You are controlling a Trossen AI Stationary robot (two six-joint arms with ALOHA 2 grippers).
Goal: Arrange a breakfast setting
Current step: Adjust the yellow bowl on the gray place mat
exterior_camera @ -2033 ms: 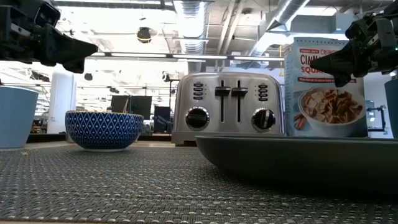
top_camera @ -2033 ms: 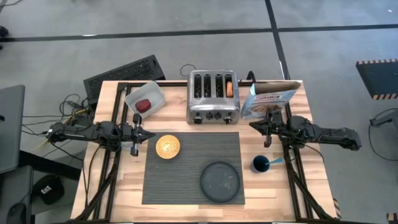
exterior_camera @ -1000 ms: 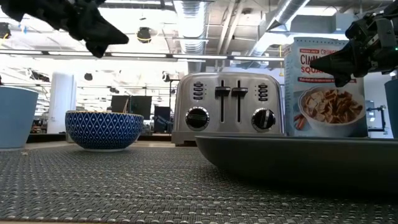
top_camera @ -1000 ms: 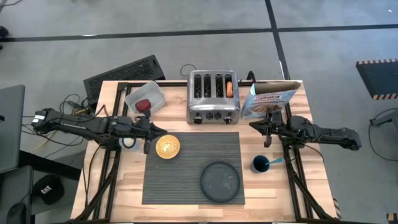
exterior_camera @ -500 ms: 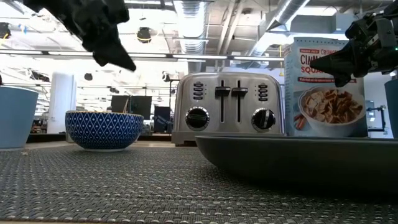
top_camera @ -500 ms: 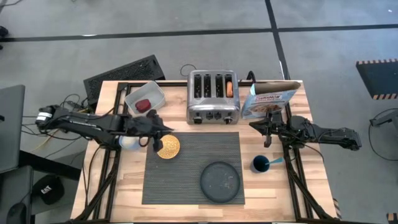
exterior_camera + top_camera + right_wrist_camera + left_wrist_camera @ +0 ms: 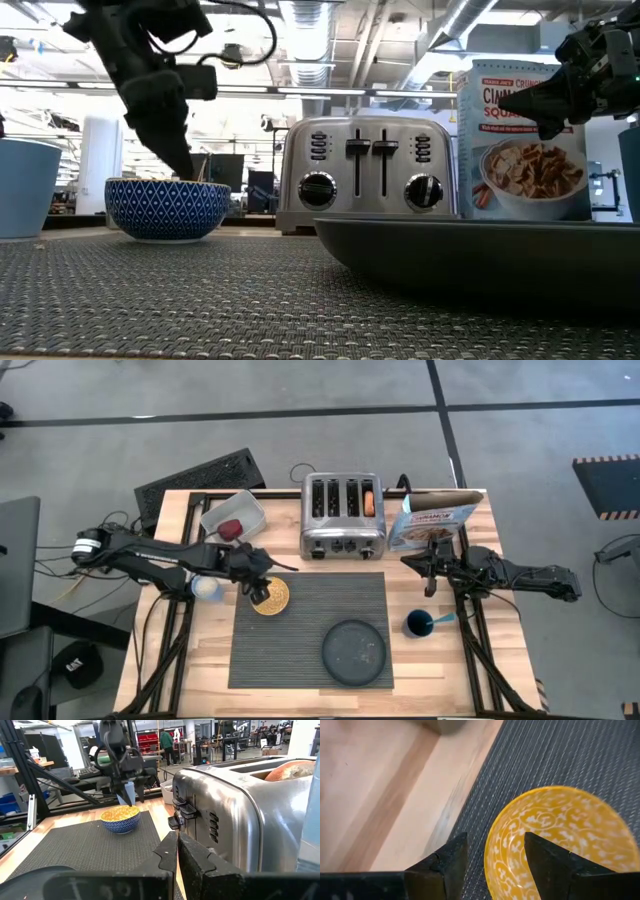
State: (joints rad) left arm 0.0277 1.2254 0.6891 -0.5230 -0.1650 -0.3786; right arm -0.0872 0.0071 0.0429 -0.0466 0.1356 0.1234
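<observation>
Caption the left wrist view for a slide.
Left end effector open, fingers straddling the yellow bowl rim at the placemat edge.

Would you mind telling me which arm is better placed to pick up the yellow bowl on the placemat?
The left. Its tool hangs open straddling the rim of the yellow bowl at the placemat's corner. The right tool sits shut far off, by the cereal box.

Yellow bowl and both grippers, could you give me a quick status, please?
Left gripper open, fingers straddling the yellow bowl rim on the placemat. Right gripper shut, waiting beside the toaster. Nothing in the way.
</observation>
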